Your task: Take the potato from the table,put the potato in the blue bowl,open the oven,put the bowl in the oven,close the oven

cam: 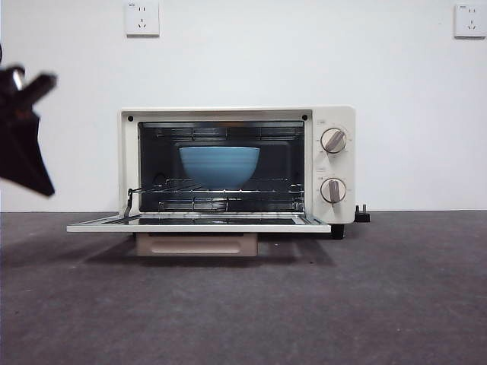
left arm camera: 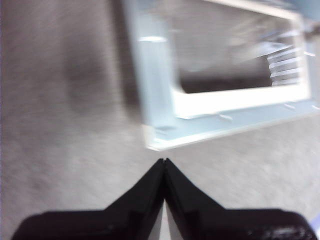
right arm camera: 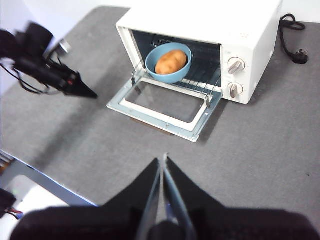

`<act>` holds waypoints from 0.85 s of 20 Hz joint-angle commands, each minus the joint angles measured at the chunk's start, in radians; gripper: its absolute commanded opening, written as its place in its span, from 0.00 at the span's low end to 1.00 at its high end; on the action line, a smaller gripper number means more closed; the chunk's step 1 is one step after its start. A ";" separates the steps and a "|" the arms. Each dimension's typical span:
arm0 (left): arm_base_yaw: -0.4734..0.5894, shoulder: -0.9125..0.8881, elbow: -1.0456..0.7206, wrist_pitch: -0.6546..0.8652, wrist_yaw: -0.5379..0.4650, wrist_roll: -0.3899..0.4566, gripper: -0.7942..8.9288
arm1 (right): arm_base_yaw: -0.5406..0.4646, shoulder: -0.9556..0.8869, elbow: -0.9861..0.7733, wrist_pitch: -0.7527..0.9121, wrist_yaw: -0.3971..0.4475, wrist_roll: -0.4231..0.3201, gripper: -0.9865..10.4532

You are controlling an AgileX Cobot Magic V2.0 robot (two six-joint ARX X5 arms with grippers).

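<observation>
Right wrist view: potato point(right arm camera: 171, 61) in oven point(right arm camera: 210, 35), far from left gripper point(right arm camera: 92, 95).

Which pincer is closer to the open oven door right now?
Left. The left pincer, shut, hangs just off the door's outer corner, above the table. The right pincer, also shut, is held high and well back from the oven.
</observation>
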 commanded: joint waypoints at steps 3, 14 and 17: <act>0.015 0.141 -0.012 0.030 0.012 -0.008 0.07 | 0.001 -0.027 -0.012 -0.021 0.016 0.069 0.10; 0.011 0.238 -0.012 0.061 0.120 -0.064 0.07 | 0.001 -0.028 -0.012 -0.021 0.069 0.089 0.10; -0.010 0.238 -0.012 0.071 0.117 -0.121 0.07 | 0.001 -0.028 -0.012 -0.021 0.080 0.100 0.10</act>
